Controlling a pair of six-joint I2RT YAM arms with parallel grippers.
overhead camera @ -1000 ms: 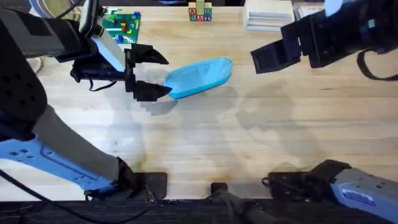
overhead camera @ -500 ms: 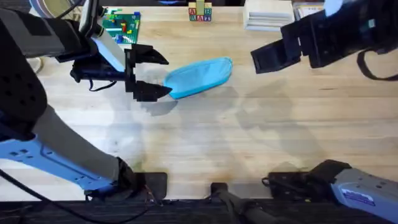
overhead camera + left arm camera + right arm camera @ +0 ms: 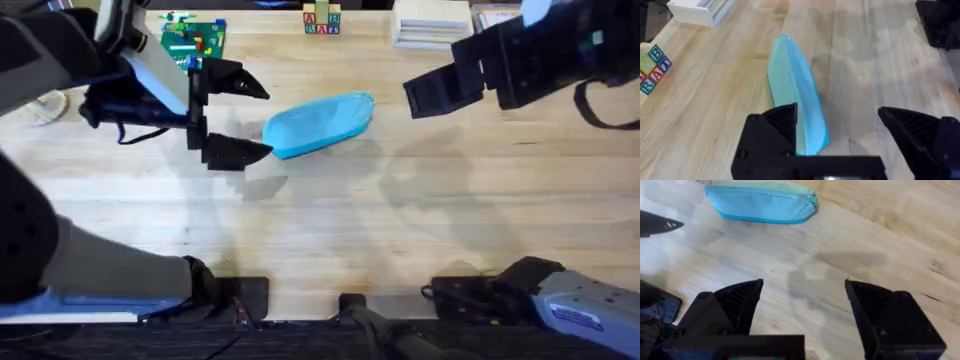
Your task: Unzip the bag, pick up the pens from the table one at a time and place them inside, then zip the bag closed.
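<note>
The left gripper (image 3: 232,118) has drawn back from the bag (image 3: 318,124), jaws spread. The bag's long axis points away from it. The right gripper (image 3: 805,307) hangs open, farther off.

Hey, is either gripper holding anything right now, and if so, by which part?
Nothing is held. The left gripper is open, just off the end of the bag, and the right gripper is open above bare table.

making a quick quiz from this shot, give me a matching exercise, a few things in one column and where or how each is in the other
Things:
1. bag
2. left end effector
3. right end effector
4. letter blocks

Places or states:
a. open, over bare table
b. far table edge
c. lying flat, zipper shut
d. open, at the bag's end

Pairs: 1-c, 2-d, 3-a, 4-b
</note>
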